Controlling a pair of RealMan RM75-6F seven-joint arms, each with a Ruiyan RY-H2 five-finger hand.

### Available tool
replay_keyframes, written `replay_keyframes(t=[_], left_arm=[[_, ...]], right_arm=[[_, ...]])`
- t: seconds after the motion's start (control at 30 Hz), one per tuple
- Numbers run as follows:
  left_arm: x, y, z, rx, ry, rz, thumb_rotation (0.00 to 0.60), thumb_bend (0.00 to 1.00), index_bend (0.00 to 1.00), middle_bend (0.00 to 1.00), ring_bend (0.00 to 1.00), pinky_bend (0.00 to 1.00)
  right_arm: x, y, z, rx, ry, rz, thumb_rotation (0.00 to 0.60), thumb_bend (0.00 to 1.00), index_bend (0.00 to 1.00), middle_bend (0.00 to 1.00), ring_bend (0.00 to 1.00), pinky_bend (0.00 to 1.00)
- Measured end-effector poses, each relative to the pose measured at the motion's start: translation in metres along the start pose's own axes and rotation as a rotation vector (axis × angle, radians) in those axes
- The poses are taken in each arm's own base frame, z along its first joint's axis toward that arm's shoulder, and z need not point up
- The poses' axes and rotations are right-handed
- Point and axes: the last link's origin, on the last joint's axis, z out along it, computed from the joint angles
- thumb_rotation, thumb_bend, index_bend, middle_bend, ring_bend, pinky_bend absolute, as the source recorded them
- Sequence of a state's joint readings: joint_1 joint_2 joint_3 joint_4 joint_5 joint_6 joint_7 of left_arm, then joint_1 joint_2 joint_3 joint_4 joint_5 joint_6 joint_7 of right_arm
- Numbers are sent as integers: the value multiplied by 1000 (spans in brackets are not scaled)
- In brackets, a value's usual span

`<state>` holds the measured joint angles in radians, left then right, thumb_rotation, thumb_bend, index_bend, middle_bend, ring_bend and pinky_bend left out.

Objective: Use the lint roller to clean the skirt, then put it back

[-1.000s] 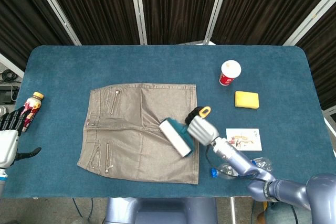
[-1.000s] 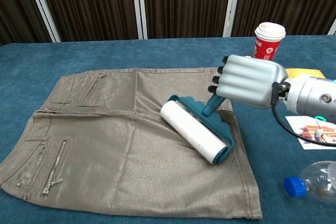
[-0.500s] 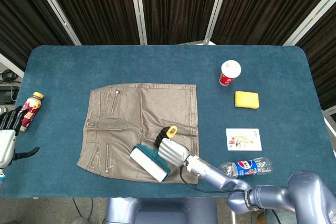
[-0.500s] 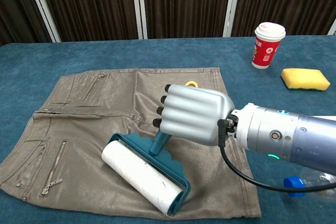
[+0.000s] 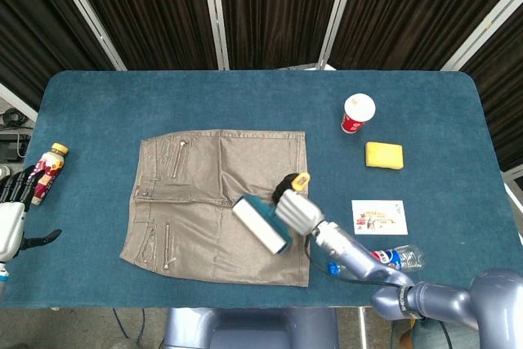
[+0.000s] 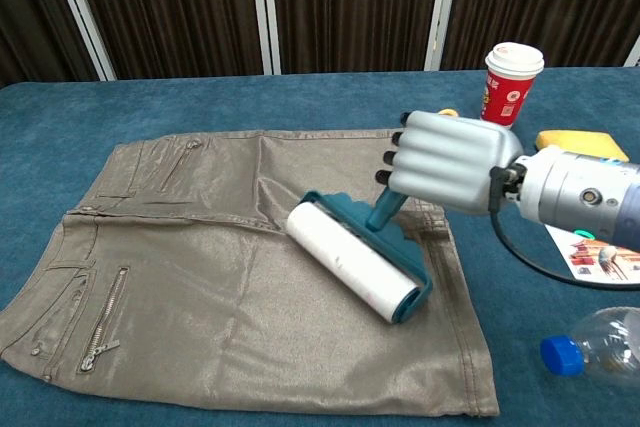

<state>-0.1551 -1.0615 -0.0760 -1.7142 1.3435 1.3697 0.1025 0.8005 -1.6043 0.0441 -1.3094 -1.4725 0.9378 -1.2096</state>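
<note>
skirt (image 6: 230,277): shiny cloth | lint roller (image 6: 352,260): white paper, teal plastic | table (image 5: 106,104): matt felt

The right hand (image 6: 450,162) is out over the middle of the table, fingers wrapped tight around the lint roller (image 6: 355,259) handle, knuckles facing the chest cam, forearm running off to the right. The left hand (image 5: 12,202) just sits at the far left edge, dark fingers spread, holding nothing.

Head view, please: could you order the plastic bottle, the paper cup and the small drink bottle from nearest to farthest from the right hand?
From the right hand:
1. Plastic bottle, lying at the near edge beside it.
2. Paper cup, upright, farther back.
3. Small drink bottle, far left edge.
</note>
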Motion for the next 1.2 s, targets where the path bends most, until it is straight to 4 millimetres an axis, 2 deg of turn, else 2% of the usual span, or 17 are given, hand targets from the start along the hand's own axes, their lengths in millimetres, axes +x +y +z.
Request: replay_keyframes(t=[0.2,0.4,0.67,0.7,0.77,0.8,0.83,0.87,0.9,0.93,1.2], left_arm=[[-2,2,0,0,-2,6,600,0,0,0,0,0],[-4,3,0,-1,-6,11,600,0,0,0,0,0],[-2,4,-1,-7,-3,6,600,0,0,0,0,0],[-2,4,-1,-8,-1,5,600,0,0,0,0,0],[-1,4,-2,-10,1,2,600,0,0,0,0,0],[-1,4,-2,-10,1,1,600,0,0,0,0,0],[-1,4,-2,-11,2,0,600,0,0,0,0,0],[-1,5,-2,-12,1,-1,600,0,0,0,0,0],[-1,5,-3,-15,0,-2,600,0,0,0,0,0],[-1,5,-3,-16,0,-2,600,0,0,0,0,0],[2,7,-7,-35,3,-15,600,0,0,0,0,0]], right_arm=[[-49,28,-16,-94,-136,28,600,980,475,499,385,430],[-89,49,-37,-193,-265,113,600,981,475,499,385,430],[-114,53,-60,-267,-357,197,600,967,462,499,385,431],[-115,52,-62,-273,-364,202,600,908,410,495,378,432],[-116,49,-67,-281,-374,202,600,617,201,422,324,433],[-116,48,-70,-283,-377,207,600,359,78,332,261,425],[-116,46,-71,-285,-379,216,600,150,10,233,188,404],[-115,44,-73,-289,-381,229,600,61,0,178,144,383],[-113,42,-75,-295,-384,249,600,4,0,119,97,345],[-112,40,-76,-300,-385,265,600,0,0,84,68,309],[-91,40,-89,-357,-360,393,600,0,0,0,0,213]])
